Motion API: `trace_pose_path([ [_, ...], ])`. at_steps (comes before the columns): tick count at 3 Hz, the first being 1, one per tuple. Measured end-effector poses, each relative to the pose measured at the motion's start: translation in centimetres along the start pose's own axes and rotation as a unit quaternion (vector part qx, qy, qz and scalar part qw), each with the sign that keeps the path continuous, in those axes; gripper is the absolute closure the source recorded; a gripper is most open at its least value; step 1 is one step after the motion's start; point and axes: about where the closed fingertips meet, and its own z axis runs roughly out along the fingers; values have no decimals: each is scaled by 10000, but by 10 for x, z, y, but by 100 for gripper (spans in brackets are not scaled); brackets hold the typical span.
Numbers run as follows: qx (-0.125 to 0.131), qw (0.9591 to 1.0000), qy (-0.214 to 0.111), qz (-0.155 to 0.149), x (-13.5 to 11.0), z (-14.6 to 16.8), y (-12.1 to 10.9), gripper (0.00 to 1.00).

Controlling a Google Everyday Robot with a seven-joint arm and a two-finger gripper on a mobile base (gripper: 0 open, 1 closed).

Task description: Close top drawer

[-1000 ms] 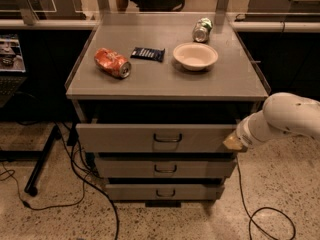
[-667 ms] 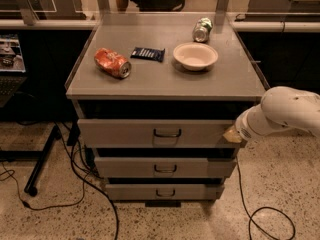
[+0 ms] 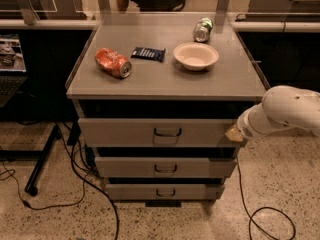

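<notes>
The top drawer point(image 3: 125, 132) is the widest grey front of the cabinet, with a small dark wire handle point(image 3: 167, 132) at its centre. It stands only slightly out from the cabinet face, with a dark gap above it. My gripper point(image 3: 233, 134) on the white arm point(image 3: 285, 111) comes in from the right and touches the right end of the drawer front.
Two shorter drawers point(image 3: 165, 167) point(image 3: 165, 191) sit below. On the cabinet top point(image 3: 165, 81) lie a crushed red can point(image 3: 113, 62), a dark snack bar point(image 3: 148, 53), a white bowl point(image 3: 196, 56) and a green can point(image 3: 202, 29). Cables point(image 3: 80, 179) and a stand leg point(image 3: 42, 159) lie on the floor at left.
The top drawer has slid back into the cabinet and the dark gap above it has narrowed. My gripper has followed it inward against the front's right end.
</notes>
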Motion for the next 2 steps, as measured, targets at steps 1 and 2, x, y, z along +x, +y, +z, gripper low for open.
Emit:
trace_pose_path([
  [1,-656,9966,233,429,53,10,38,100],
  [2,-1368,9847,453,979,112,10,91,100],
])
